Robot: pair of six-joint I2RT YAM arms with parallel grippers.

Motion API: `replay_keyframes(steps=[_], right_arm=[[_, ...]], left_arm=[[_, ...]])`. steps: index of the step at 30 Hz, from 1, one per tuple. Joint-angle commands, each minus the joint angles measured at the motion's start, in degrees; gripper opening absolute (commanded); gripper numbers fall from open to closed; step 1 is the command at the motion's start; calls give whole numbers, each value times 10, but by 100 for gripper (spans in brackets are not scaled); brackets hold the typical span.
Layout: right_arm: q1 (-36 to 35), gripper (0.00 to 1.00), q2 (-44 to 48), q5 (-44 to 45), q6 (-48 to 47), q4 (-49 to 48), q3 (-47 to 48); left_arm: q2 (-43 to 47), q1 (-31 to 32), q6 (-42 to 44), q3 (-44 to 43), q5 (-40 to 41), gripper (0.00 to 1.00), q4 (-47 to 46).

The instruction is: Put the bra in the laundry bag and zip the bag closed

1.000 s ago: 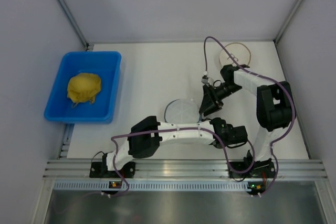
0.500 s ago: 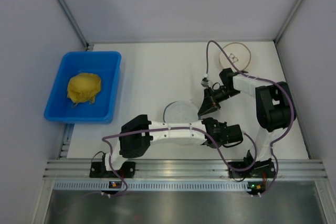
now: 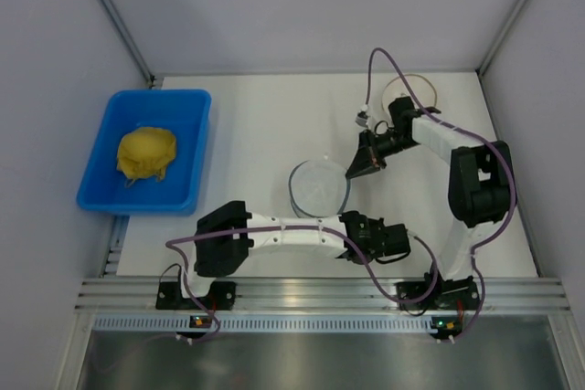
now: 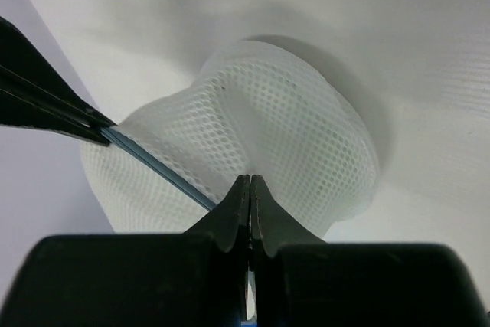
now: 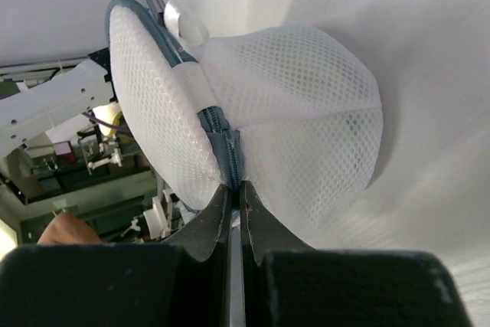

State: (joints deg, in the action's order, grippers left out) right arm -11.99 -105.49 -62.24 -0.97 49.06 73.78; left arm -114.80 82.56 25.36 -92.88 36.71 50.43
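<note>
Since a second ago the right end effector (image 3: 352,173) has clamped shut and swung away from the left end effector (image 3: 348,220) — the laundry bag (image 3: 319,187) sits on the tabletop (image 3: 256,125), held between them. Left wrist: jaws pinched shut on the bag's blue zipper edge. Right wrist: shut on the zipper (image 5: 226,151) — opening looks underway.

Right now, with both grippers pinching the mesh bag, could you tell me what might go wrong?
The right gripper is shut at the zipper; it may hold tape rather than the pull and slip. The left gripper pinches the bag by its blue zipper edge; hard opposing pulls might tear it.
</note>
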Motion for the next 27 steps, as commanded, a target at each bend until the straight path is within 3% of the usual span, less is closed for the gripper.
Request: replay_keyframes(steps=[1, 5, 6, 7, 8, 12, 18, 27], right_arm=[[22, 0, -15, 36, -11, -55, 51], [43, 0, -15, 51, -13, -49, 63], [43, 5, -12, 49, -14, -42, 65], [43, 18, -7, 45, -14, -15, 65], [43, 46, -2, 38, -16, -2, 62], [43, 71, 39, 53, -54, 77, 53], [41, 74, 49, 27, -116, 189, 18], [-40, 72, 16, -4, -81, 138, 2]], left_arm=[[49, 18, -38, 25, -31, 0, 0], [69, 17, -32, 49, -25, 0, -20], [70, 17, -26, 56, -21, 0, -28], [70, 15, -19, 58, -8, 0, -36], [67, 14, -5, 55, -2, 0, -52], [43, 0, 15, 18, 11, 0, -66], [13, -12, 42, -30, 21, 0, -89], [-2, -12, 63, -42, 20, 0, -102]])
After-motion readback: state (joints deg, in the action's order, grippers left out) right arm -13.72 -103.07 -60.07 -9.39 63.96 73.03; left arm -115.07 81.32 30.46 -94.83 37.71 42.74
